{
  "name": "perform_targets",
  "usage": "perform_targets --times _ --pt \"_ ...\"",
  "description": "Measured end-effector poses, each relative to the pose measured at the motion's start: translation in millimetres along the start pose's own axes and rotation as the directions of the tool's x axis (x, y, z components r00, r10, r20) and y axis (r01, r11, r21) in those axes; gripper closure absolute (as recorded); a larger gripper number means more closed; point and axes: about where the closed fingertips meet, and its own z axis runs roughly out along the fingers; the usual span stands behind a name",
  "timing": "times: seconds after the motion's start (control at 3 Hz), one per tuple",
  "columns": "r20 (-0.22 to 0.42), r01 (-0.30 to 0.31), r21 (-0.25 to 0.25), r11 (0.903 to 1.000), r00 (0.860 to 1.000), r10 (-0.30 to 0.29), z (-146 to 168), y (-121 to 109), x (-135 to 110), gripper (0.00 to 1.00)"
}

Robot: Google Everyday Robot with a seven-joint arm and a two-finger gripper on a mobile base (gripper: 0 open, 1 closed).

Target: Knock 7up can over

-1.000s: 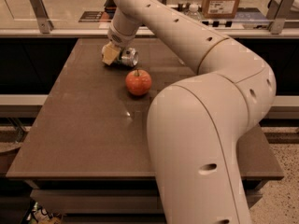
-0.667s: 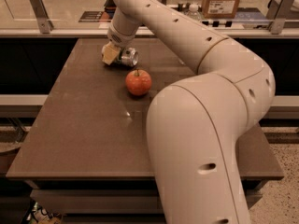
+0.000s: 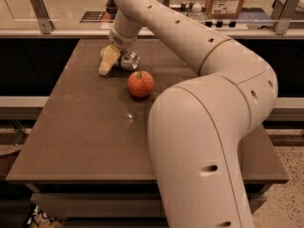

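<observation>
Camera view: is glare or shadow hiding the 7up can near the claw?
Camera view: no. The 7up can shows a bright silver end and is plainly visible right beside the claw at the far side of the table. One small glare spot lies nearer than the apple. The lighting is dim and warm.

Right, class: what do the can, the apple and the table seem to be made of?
7up can: likely aluminium, going by its shiny silver end. Apple: real or plastic, unclear; smooth red skin and a stem. Table: dark brown, perhaps laminate, with a faint sheen. Gripper, beside the can near the table's far edge: pale matte covering, perhaps rubber.
</observation>
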Motion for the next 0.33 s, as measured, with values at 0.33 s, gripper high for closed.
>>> perform_targets --times 0.33 --pt "0.000 0.000 0.000 1.0000 1.000 0.000 0.1 0.1 0.0 0.00"
